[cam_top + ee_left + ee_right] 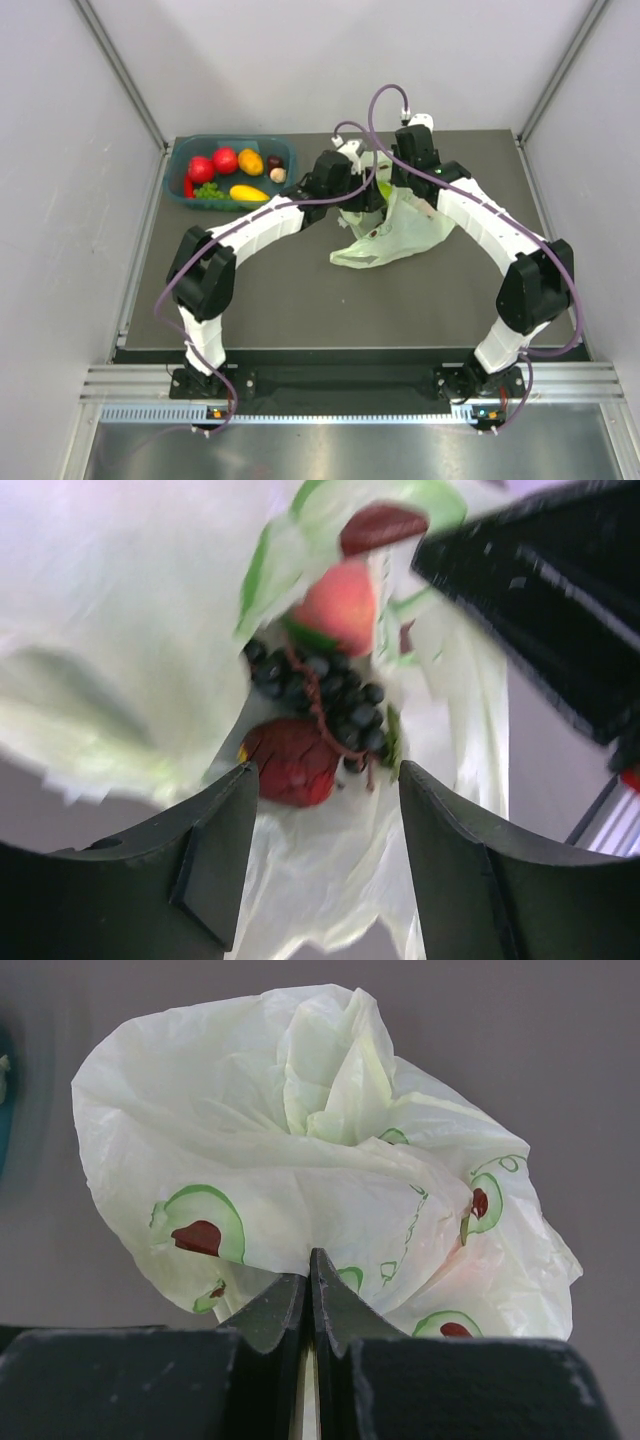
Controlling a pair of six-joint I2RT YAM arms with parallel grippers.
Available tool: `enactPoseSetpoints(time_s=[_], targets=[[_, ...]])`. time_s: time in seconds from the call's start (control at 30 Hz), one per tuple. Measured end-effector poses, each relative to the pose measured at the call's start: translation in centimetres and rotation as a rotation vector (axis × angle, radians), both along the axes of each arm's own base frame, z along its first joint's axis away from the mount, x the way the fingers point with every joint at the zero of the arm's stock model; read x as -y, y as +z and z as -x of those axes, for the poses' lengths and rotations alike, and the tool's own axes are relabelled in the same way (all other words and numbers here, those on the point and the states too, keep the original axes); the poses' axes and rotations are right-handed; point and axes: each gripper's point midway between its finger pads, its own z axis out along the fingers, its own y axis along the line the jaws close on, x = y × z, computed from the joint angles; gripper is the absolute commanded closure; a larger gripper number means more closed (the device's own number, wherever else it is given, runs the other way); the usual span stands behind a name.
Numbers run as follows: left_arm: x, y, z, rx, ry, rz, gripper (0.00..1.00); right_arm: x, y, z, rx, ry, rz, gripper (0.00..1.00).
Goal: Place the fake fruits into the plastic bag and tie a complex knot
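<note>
Left gripper (328, 780) spread over plastic bag (100, 630) mouth; right gripper (308, 1263) pressed together, seemingly pinching its edge.

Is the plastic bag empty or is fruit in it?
Not empty: dark grapes, a peach and a red fruit lie inside the plastic bag.

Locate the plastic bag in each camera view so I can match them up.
Top external: plastic bag right of centre, between the two wrists.
Left wrist: plastic bag fills the frame, mouth open over fruits.
Right wrist: plastic bag centre, pinched at its lower edge by the shut right tool.
Shared landmark: grey table beneath the bag.
</note>
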Motion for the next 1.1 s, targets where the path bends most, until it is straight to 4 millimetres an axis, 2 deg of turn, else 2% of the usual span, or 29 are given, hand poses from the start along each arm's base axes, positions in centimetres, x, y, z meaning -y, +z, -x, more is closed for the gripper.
enactPoseSetpoints(time_s=[0.33,0.43,0.63,0.73,0.97,1.1], targets=[[-5.3,-0.4,2.2,-0.017,0.045,-0.168,0.36,0.1,-0.1,0.0,-0.002,0.001,-0.002,1.00],[-6.6,-0.9,2.1,-0.003,0.025,-0.205,0.28,0.0,-0.1,0.0,-0.004,0.007,-0.004,1.00],[-9.1,-2.6,0.9,0.014,-0.044,-0.237,0.27,-0.1,-0.2,0.1,-0.007,0.015,-0.008,1.00],[-9.1,-3.4,0.2,0.035,-0.086,-0.234,0.26,-0.2,-0.2,0.1,-0.007,0.016,-0.009,1.00],[-6.4,-6.3,0.1,0.063,-0.228,-0.207,0.24,-0.2,-0.2,0.1,-0.007,0.019,-0.011,1.00],[-5.1,-7.4,-1.0,0.078,-0.254,-0.209,0.26,-0.3,-0.2,0.1,-0.007,0.021,-0.013,1.00]])
